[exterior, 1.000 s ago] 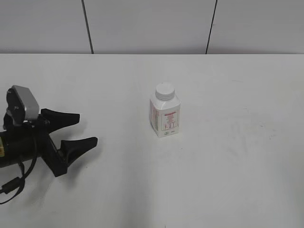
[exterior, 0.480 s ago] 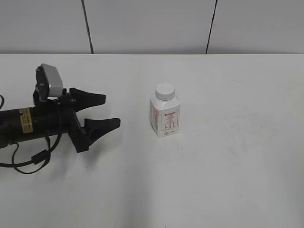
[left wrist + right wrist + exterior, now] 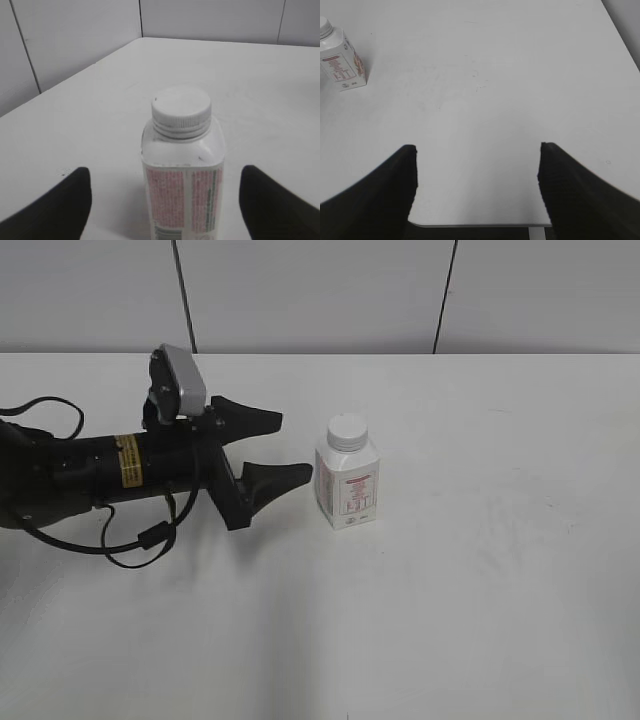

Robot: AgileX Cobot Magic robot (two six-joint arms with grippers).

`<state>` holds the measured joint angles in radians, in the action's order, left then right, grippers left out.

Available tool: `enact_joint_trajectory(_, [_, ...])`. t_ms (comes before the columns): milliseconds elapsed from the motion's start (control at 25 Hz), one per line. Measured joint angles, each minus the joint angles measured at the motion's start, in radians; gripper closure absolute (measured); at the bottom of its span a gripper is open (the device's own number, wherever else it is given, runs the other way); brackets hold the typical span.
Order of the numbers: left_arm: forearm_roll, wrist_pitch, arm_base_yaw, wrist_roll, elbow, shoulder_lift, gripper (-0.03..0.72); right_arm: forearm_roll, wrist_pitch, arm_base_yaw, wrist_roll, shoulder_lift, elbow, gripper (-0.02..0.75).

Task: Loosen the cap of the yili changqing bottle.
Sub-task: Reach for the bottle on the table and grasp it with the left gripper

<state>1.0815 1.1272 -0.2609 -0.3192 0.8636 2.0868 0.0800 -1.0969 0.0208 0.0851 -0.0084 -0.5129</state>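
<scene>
The left gripper [image 3: 283, 447] has slid way in from the left edge and now sits just beside the yili changqing bottle [image 3: 346, 485], fingers spread wide and not touching it. The bottle stands upright mid-table [image 3: 480, 570], dead ahead of the gap, cap [image 3: 181, 106] on. The right gripper [image 3: 477, 172] is spread too, well apart from it. Label print's too small to read.

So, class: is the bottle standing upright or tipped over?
Upright. The bottle stands on its base on the table, with its cap on top, pointing straight up; the left wrist view shows the same.
</scene>
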Motion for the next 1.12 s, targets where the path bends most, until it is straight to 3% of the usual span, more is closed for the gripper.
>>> enact_joint_trajectory(480, [-0.062,-0.006,-0.07,-0.014,0.119,0.115,0.133,0.0,0.0,0.0,0.0,0.0,0.0,0.146])
enact_joint_trajectory(1120, [-0.077,-0.017,-0.109,-0.036,0.162,0.195,0.132,0.0,0.0,0.0,0.0,0.0,0.0,0.146])
